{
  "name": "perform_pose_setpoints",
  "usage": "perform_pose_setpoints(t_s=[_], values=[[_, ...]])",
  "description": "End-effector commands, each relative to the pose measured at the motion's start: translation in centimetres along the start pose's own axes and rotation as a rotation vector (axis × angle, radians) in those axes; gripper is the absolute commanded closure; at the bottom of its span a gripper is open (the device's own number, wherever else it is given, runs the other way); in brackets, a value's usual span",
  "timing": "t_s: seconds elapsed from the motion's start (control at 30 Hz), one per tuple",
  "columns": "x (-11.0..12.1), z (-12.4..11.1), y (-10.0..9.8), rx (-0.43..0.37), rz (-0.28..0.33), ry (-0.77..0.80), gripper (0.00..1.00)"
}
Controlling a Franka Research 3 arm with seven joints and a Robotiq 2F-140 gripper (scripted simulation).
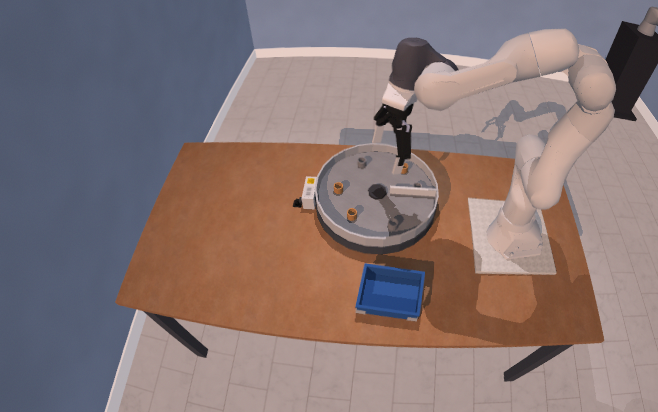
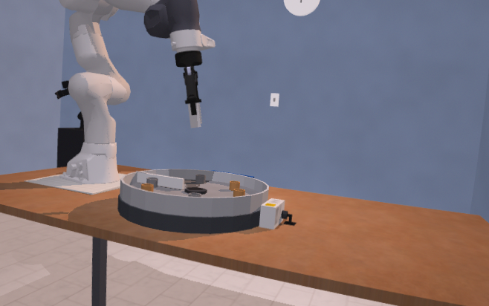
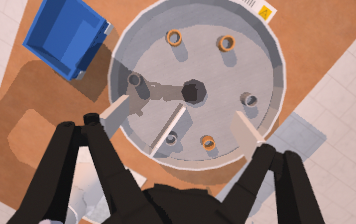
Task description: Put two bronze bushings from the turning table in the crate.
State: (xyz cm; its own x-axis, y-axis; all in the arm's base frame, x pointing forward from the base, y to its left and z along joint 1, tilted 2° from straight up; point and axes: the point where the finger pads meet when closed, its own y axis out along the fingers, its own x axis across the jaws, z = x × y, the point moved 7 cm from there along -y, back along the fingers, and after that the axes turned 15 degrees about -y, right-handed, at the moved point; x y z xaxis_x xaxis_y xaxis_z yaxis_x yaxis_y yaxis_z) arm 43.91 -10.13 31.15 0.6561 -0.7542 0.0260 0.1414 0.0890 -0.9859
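The round grey turning table [image 1: 377, 195] holds three bronze bushings [image 1: 338, 188] [image 1: 352, 214] [image 1: 405, 168] and grey bushings [image 1: 361, 162] [image 1: 396, 223]. In the wrist view the bronze ones show as rings [image 3: 174, 37] [image 3: 226, 43] [image 3: 208, 143], and the grey ones [image 3: 134, 79] [image 3: 249, 99] [image 3: 171, 138] stand among them. My gripper [image 1: 387, 150] hangs well above the table's far side, also shown in the side view [image 2: 194, 119], open and empty, pointing down. The blue crate [image 1: 391, 291] stands on the desk in front of the turning table and is empty.
A pale divider bar [image 1: 413, 190] runs from the dark hub [image 1: 376, 191] to the rim. A white control box [image 1: 309, 192] sits against the turning table's left side. The arm's base stands on a pale plate [image 1: 512, 235] to the right.
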Motion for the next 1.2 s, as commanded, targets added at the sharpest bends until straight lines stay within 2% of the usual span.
perform_pose_setpoints(t_s=[0.0,0.17,0.23,0.27,0.4,1.17], values=[[-0.5,-3.0,0.5,-0.06,0.008,-0.156,0.0],[-1.2,-6.6,1.0,-0.117,0.019,-0.237,0.0],[-1.2,-6.6,1.0,-0.117,0.019,-0.237,0.0],[-1.6,-8.4,1.2,-0.146,0.027,-0.278,0.0],[-2.4,-11.1,1.7,-0.188,0.043,-0.342,0.0],[-2.5,-11.2,1.7,-0.191,0.044,-0.346,0.0]])
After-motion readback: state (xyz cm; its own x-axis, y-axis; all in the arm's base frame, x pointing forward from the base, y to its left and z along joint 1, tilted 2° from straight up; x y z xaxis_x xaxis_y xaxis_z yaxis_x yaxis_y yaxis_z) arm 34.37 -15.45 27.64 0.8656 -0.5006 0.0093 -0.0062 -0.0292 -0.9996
